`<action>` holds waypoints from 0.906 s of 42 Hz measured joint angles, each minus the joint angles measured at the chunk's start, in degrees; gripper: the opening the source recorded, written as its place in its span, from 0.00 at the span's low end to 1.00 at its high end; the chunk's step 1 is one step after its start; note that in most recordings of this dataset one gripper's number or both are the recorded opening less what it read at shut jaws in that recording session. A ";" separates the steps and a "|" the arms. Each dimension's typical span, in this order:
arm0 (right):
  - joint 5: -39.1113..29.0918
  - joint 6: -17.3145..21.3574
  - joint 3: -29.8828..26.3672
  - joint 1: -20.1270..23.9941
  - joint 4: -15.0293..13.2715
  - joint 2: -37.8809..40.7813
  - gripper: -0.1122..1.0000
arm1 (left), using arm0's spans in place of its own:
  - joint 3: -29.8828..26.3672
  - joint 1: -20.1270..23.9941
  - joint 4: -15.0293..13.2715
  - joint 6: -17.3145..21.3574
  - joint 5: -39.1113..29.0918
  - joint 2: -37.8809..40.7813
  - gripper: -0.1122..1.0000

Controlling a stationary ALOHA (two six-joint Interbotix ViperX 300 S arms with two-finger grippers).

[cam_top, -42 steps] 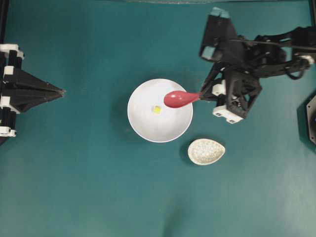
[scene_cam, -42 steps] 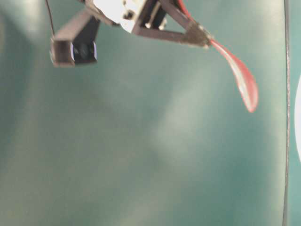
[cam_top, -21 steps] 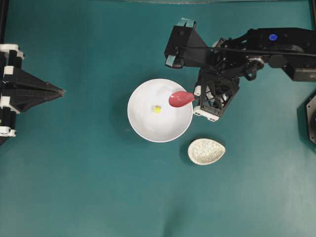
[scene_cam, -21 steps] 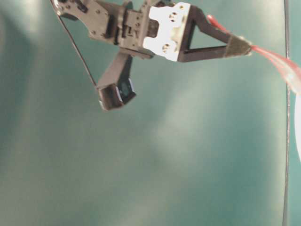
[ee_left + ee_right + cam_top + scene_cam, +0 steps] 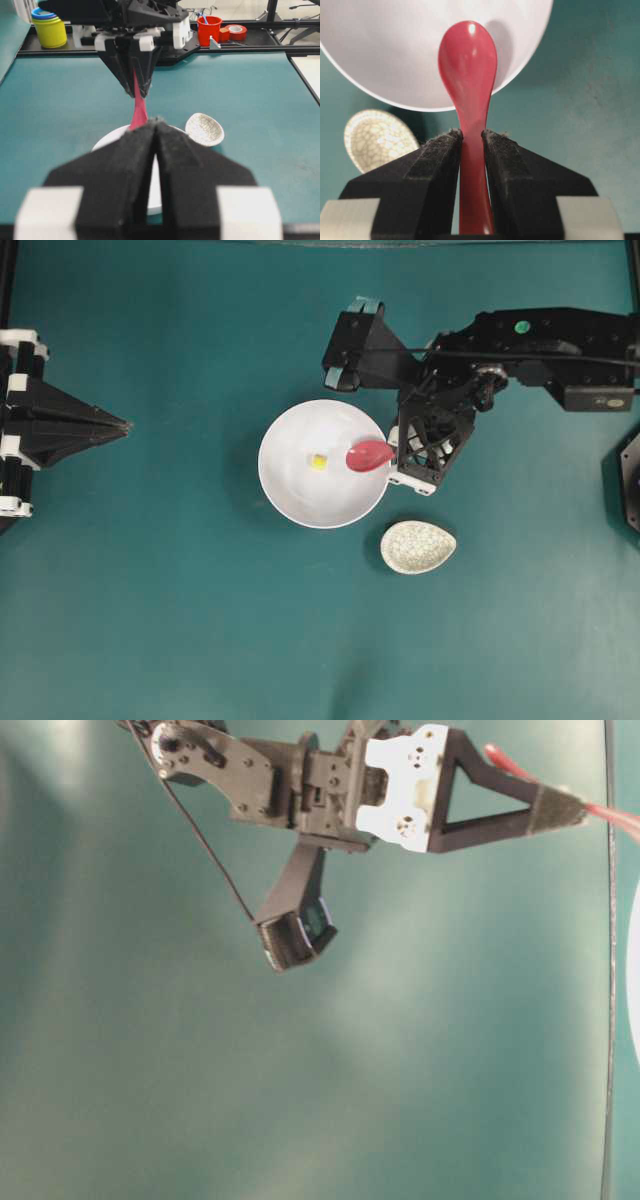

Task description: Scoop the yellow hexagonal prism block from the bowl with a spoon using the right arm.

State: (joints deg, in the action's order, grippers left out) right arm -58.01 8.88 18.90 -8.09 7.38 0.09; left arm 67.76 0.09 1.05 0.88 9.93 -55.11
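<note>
The yellow hexagonal prism block [image 5: 318,462] lies on the floor of the white bowl [image 5: 290,495], a little left of the bowl's centre in the overhead view, which has the bowl near the middle of the frame. The spoon [image 5: 369,455] hangs over the right part of the bowl, its pink-red scoop just right of the block and apart from it; whether the scoop touches the bowl's inside cannot be told from above.

The right gripper [image 5: 471,142] pinches the spoon's handle between its two black fingers [image 5: 438,155], pressed against it from both sides, with the scoop pointing away over the bowl's rim. In the overhead view the right arm [image 5: 530,340] reaches in from the right edge, its gripper standing at the bowl's right rim.

The left gripper [image 5: 156,131] has its fingers pressed together with nothing between them; from above it rests at the left edge of the frame, well apart from the bowl.

The right wrist view alone shows the grip up close, and the speckled spoon rest [image 5: 379,140] at its lower left, but not the block. The table-level view shows the gripper side-on at the top of the frame with the red handle leaving at the right edge; of the bowl it gives only a white sliver. The left wrist view alone shows a yellow container [image 5: 49,29], a red cup [image 5: 209,29] and tape rolls [image 5: 234,32] behind the table.
</note>
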 measured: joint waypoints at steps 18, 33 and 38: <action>0.62 0.09 -0.26 0.09 0.35 2.46 0.31 | 0.00 0.00 0.00 0.00 -0.09 -0.09 0.10; 3.34 0.00 -0.88 0.53 0.35 4.83 0.31 | 0.00 0.09 0.00 0.00 0.00 -0.09 0.10; 4.92 -0.09 -1.58 0.97 0.44 5.80 0.31 | 0.00 0.09 0.00 0.00 0.00 -0.18 0.10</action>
State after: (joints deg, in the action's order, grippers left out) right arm -53.09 8.79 17.31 -7.12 7.82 5.89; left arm 67.76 0.18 1.05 0.88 9.93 -55.28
